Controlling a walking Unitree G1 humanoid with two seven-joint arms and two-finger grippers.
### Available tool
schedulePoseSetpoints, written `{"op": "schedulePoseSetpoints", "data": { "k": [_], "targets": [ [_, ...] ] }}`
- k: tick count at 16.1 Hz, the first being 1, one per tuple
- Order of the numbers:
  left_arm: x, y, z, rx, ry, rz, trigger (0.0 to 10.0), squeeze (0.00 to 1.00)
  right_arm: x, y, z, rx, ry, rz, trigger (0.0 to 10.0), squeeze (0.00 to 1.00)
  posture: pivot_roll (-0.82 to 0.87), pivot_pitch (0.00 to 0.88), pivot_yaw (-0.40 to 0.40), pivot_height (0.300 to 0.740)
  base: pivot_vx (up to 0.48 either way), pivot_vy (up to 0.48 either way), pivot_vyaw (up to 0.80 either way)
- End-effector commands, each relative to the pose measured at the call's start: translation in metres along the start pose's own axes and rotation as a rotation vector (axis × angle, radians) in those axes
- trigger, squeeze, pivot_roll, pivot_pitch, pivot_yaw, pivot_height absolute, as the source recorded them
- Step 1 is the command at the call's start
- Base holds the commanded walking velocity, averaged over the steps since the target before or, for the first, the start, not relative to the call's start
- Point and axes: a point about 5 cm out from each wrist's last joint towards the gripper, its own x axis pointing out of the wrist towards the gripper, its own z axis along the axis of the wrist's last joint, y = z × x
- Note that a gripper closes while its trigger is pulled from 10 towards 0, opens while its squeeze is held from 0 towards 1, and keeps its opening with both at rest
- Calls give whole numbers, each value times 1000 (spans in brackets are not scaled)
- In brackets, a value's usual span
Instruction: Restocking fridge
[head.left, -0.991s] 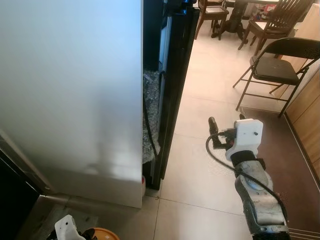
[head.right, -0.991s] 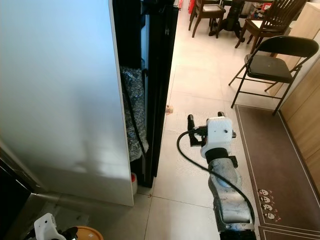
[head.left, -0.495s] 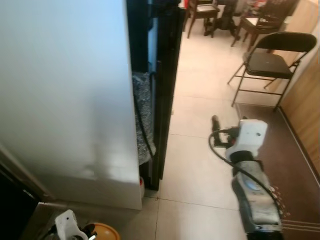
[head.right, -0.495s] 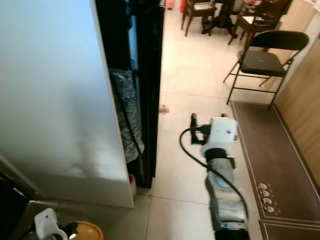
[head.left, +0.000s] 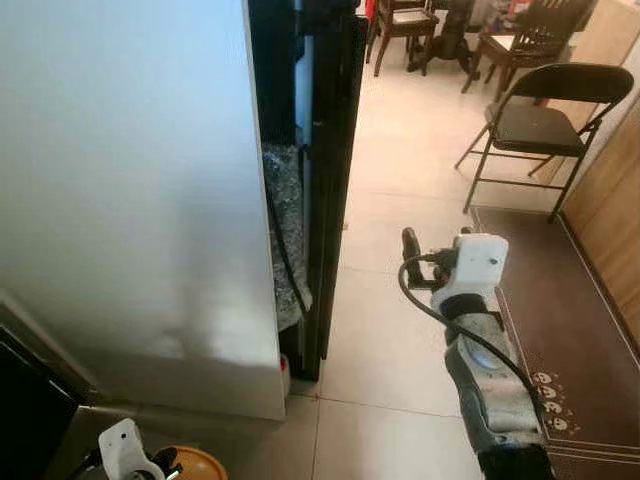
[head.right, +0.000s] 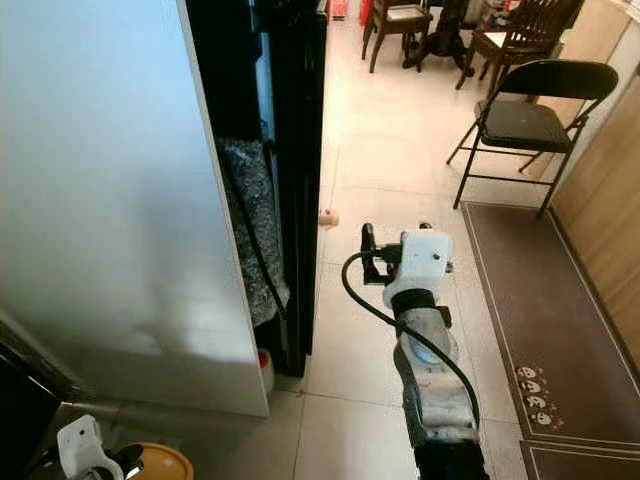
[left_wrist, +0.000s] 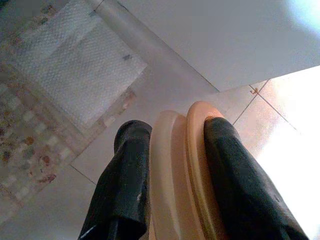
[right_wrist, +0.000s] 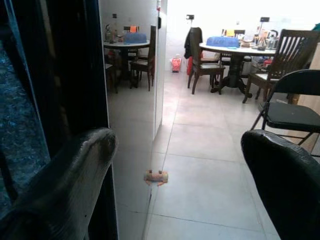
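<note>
Item: one orange, disc-shaped object, smooth and apparently rigid, with a paler band and a darker rim edge; exact kind cannot be told, possibly a lidded container or plate. Location: low at the near left, close to the robot's body, above tiled floor just in front of the fridge's pale side panel. Holder: left gripper, its two black fingers closed edge-on across the disc, one on each face. Right gripper: raised at mid-right over the floor, fingers spread wide with nothing between them, facing along the dark edge of the fridge toward a far dining area. Handling, by judgement: likely light and stiff; the glossy surface could slip or pivot in a pinch across its thin edge, so a hold deep over the rim, near the disc's middle line, looks soundest, kept level if it has contents. Surroundings: black folding chair far right, brown mat along the right wall, small brown scrap on the floor beside the fridge.
</note>
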Motion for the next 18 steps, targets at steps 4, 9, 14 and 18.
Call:
{"op": "schedulePoseSetpoints", "data": {
  "k": [4,9,14,18],
  "targets": [
    [0,-3,-4,27,13,-7,10000,0,1,5,3,15,-19,12,10000,0,-216,3,22,740,0,0,0],
    [-1,-1,-6,38,19,-6,10000,0,-1,8,-1,11,-12,27,10000,0,-222,0,27,740,0,0,0],
    [-2,2,-11,55,34,-10,10000,0,-3,9,-3,6,-3,33,10000,0,-228,0,27,740,154,0,0],
    [-2,4,-14,55,44,-7,10000,0,1,14,-1,10,-7,56,10000,0,-203,6,18,740,256,0,0]
  ]
}}
